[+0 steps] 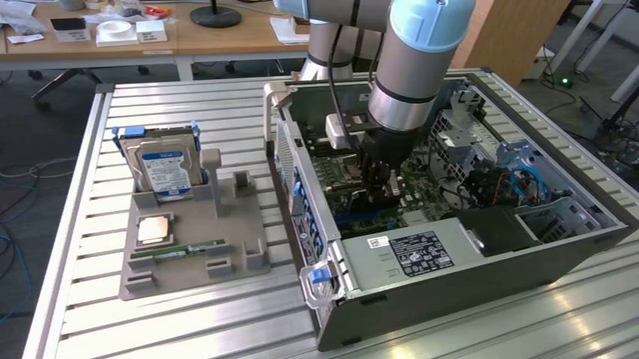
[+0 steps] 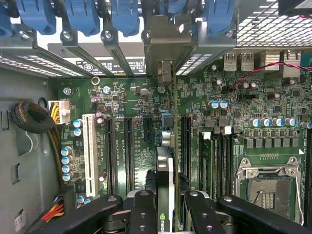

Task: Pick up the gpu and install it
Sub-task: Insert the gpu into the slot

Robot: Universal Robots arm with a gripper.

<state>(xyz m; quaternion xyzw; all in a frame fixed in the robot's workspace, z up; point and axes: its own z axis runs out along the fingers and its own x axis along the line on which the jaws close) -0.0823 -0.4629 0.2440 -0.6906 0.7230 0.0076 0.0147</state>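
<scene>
The gpu [image 2: 165, 170] shows edge-on in the wrist view as a thin card with a green logo near my fingers. It stands upright over the green motherboard [image 2: 131, 97], between the black expansion slots [image 2: 127, 151], and its silver bracket end reaches towards the case's rear slot openings. My gripper [image 2: 165, 209] is shut on the gpu, one black finger [image 2: 141, 214] on each side. In the exterior view, my gripper [image 1: 379, 196] reaches down into the open computer case [image 1: 469, 292], low over the motherboard.
A grey fixture [image 1: 194, 224] on the exterior view's left holds a blue-labelled hard drive [image 1: 164, 168], a CPU [image 1: 153, 229] and a RAM stick [image 1: 179, 249]. Inside the case are a power supply [image 1: 420, 254], the CPU socket [image 2: 265, 187], blue slot latches [image 2: 124, 19] and cable bundles [image 2: 31, 117].
</scene>
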